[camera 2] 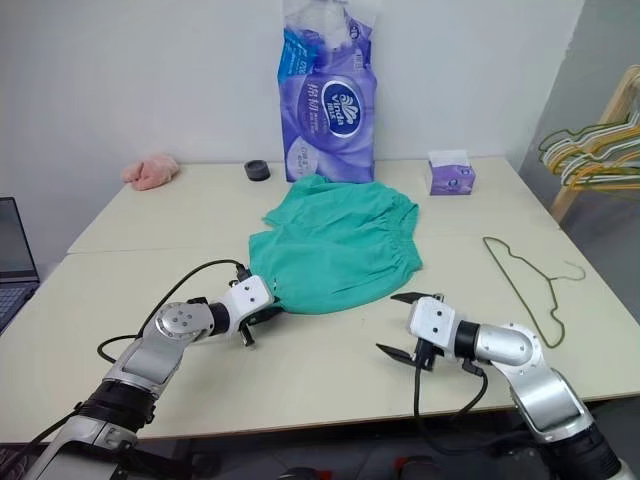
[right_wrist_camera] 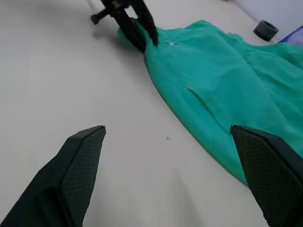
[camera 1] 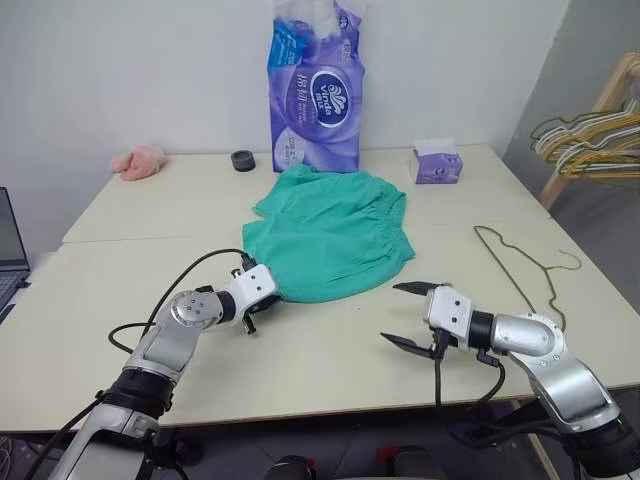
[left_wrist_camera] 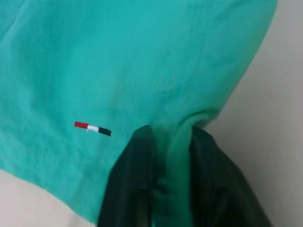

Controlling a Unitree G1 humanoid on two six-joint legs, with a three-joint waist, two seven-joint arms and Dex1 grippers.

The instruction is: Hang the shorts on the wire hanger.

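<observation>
The teal-green shorts (camera 1: 330,235) lie flat mid-table, with the gathered waistband toward the right. My left gripper (camera 1: 268,300) is at their near-left hem corner, closing on a fold of the fabric (left_wrist_camera: 173,156); a small red, white and black mark (left_wrist_camera: 93,128) is stitched near that hem. My right gripper (camera 1: 392,313) hovers open over bare table, to the right of the near hem, with nothing between its fingers. The thin olive wire hanger (camera 1: 520,270) lies flat on the table right of the shorts, beyond the right gripper.
A purple tissue-roll pack (camera 1: 315,90) stands at the back, with a small tissue box (camera 1: 435,163), a black roll (camera 1: 242,160) and a pink cloth (camera 1: 138,160) along the far edge. A laptop (camera 1: 10,250) sits at the left. Bunched hangers (camera 1: 590,135) hang at the far right.
</observation>
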